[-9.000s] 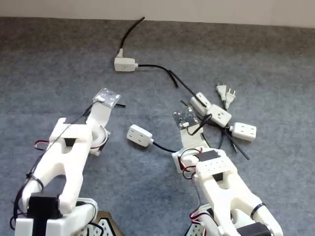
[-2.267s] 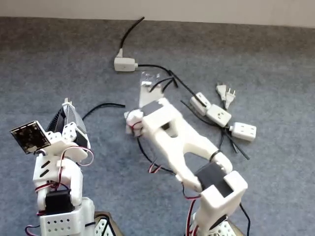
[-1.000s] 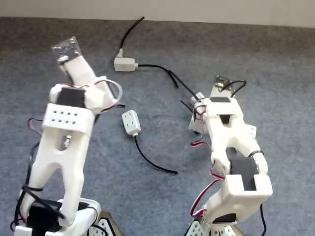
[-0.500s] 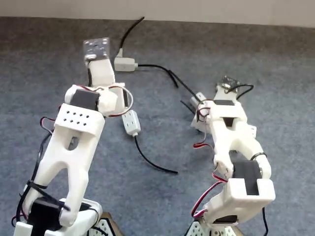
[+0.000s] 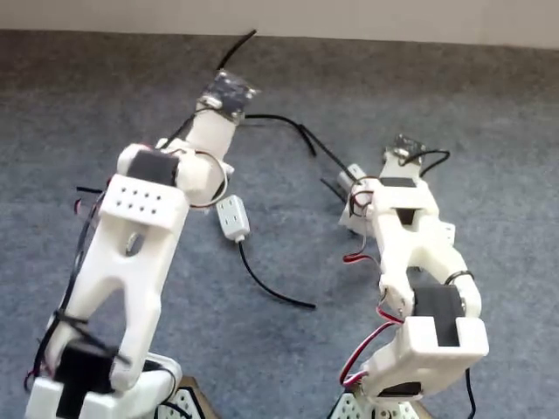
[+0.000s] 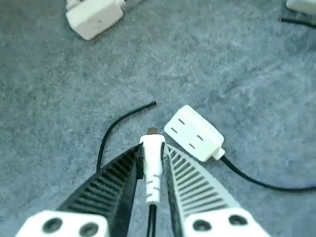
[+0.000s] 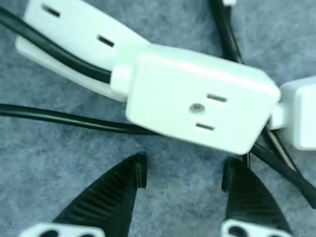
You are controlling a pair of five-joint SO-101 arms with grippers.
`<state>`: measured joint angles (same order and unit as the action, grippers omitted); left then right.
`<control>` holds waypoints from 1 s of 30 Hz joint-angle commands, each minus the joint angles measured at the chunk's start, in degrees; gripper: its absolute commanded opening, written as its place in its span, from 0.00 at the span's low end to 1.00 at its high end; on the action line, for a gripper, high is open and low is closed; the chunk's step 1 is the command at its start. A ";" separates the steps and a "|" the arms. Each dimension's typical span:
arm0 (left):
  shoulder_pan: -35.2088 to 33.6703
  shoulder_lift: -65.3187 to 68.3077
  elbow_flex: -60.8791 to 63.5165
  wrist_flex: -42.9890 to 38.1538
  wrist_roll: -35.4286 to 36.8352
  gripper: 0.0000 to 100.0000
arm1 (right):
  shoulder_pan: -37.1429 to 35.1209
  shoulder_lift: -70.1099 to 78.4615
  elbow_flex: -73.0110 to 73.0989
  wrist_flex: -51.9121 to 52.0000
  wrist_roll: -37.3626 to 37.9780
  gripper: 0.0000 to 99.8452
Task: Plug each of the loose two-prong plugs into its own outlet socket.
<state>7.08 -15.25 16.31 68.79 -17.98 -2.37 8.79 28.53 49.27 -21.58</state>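
Grey, carpet-textured worktop [image 5: 87, 105]. Lying at ctr: white outlet socket [image 5: 232, 216] w/ black cord [image 5: 279, 297] trailing toward near edge. Far side: second black cord [image 5: 278, 117]. Right side: cluster of white sockets [image 7: 197, 103], touching, w/ black cords crossing among them.

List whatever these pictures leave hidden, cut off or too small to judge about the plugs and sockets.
Left wrist view: the held plug has prongs too small to count; the left gripper covers its sides.
Left wrist view: the far socket is cut by the frame edge.
High view: the right arm covers most of the socket cluster.
Right wrist view: the edge socket is cut off, slots unseen.
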 commanded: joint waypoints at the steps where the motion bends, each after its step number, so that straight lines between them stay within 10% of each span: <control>1: 0.84 8.22 -9.10 7.30 -6.42 0.01 | 1.36 0.57 0.13 -2.07 -0.62 0.25; 19: 3.47 13.23 -9.45 9.23 -31.47 0.01 | 1.36 0.57 0.13 -2.07 -0.62 0.25; 30: 3.65 13.23 0.75 -3.87 -32.09 0.01 | 1.36 0.57 0.13 -2.07 -0.62 0.25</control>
<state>9.63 -1.63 14.73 69.67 -49.98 -2.37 8.79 28.53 49.27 -21.58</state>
